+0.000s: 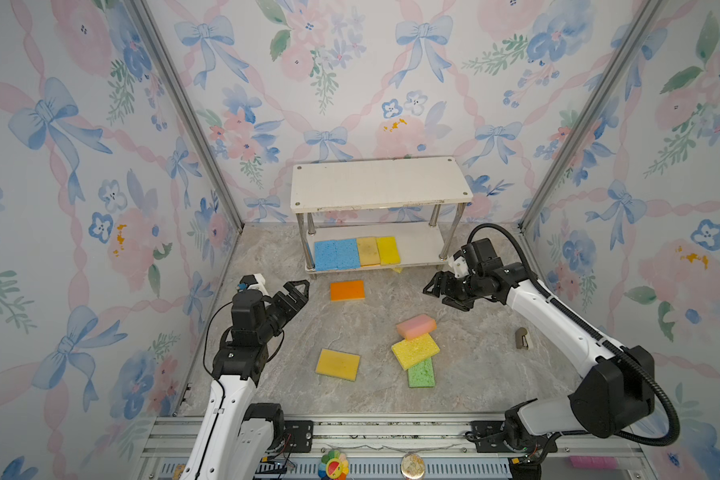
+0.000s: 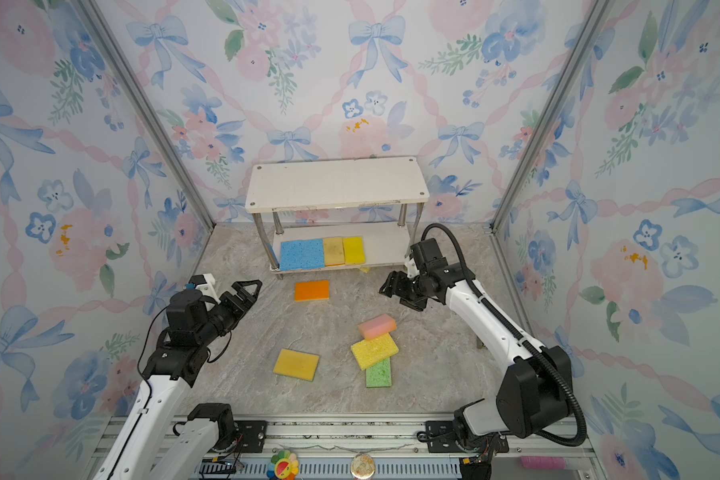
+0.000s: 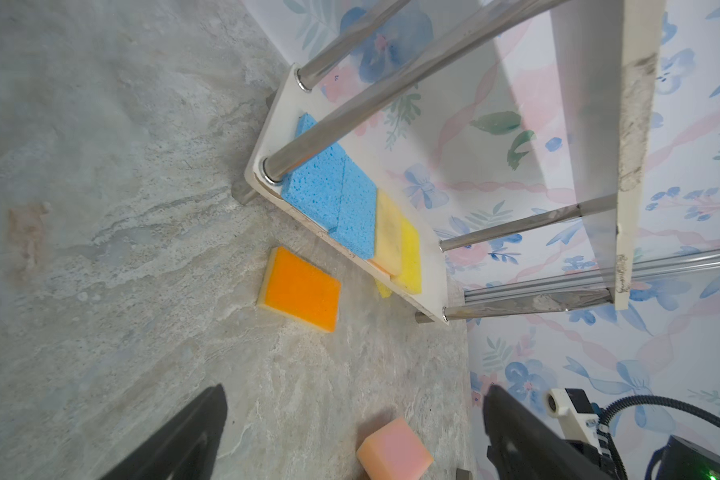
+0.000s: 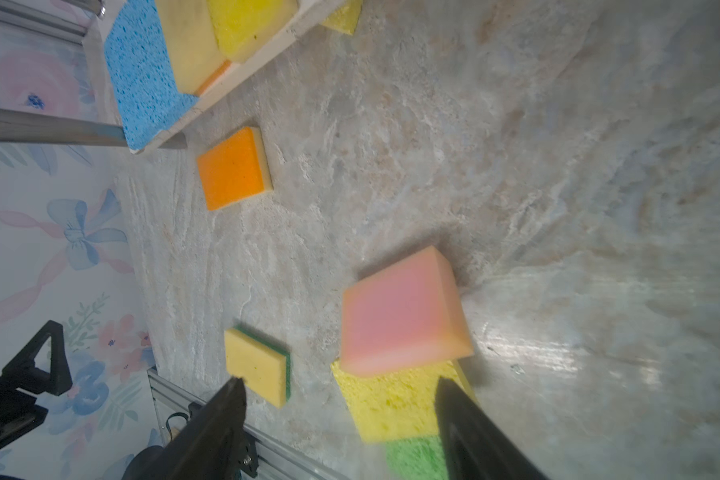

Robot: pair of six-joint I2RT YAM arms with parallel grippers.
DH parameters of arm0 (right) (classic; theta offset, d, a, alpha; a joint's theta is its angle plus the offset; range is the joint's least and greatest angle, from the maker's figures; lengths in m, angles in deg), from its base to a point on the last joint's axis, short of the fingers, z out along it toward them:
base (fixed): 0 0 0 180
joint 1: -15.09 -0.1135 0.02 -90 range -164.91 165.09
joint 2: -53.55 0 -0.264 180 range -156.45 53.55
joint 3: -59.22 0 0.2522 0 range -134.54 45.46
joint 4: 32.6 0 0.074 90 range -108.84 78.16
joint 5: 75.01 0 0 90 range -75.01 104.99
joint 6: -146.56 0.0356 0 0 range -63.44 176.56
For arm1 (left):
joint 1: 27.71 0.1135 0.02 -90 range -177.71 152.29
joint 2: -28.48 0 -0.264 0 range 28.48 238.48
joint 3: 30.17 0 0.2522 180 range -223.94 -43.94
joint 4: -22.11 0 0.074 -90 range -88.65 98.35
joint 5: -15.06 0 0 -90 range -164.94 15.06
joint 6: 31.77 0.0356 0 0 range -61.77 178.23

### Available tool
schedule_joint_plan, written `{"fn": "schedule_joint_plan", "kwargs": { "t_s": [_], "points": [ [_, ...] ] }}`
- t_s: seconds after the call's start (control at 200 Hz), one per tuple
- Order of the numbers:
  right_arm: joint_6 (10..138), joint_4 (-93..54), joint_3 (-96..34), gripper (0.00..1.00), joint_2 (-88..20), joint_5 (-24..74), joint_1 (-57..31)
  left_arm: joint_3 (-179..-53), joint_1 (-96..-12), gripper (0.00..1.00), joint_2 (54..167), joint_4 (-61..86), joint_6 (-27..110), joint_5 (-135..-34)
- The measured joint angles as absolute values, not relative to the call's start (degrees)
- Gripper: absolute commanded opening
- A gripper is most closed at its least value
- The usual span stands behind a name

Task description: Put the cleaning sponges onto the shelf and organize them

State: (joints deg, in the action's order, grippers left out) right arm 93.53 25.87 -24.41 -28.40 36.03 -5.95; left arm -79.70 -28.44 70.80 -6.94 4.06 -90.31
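- Our left gripper hangs over the left of the table, fingers spread wide with nothing between them, pointing far and right.
- Just beyond its tips, not touching them, the orange sponge lies flat, its long axis left to right along the shelf's front edge.
- Nearer us, a green-backed yellow sponge lies flat on its own, slightly skewed.
- The shelf stands at the far wall. On the left of its lower board we see two blue sponges, a tan sponge and a yellow sponge side by side, long axes near to far.
- A yellow corner peeks from under the shelf's front edge.
- Right of centre, the pink sponge leans tilted on a bright yellow sponge, which lies diagonally over a green sponge.
- Our right gripper points left near the shelf's right legs, fingers apart and empty, with the pile nearer us and clear of them.
- A small brown object sits far right.
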Motion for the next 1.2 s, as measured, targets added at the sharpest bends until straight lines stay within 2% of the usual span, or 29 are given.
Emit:
{"fn": "schedule_joint_plan", "kwargs": {
  "t_s": [0.265,0.58,1.06,1.2],
  "points": [
    [91.4,35.5,-19.1,0.82,-24.4,39.7,-6.0,-75.9,-28.4,0.98,73.4,-10.1,3.8,-90.0],
    [93.4,34.0,-14.8,0.80,-24.5,41.6,-8.6,-73.8,-34.1,0.98,73.8,-10.3,2.6,-90.8],
    [95.2,23.6,-14.8,0.73,-31.5,42.0,-4.1,-72.8,-36.4,0.98,74.1,-7.8,1.0,-91.9],
    [95.1,23.2,-15.3,0.67,-31.4,40.9,-2.0,-72.8,-36.4,0.98,75.5,-7.5,1.0,-92.4]
  ]
}}
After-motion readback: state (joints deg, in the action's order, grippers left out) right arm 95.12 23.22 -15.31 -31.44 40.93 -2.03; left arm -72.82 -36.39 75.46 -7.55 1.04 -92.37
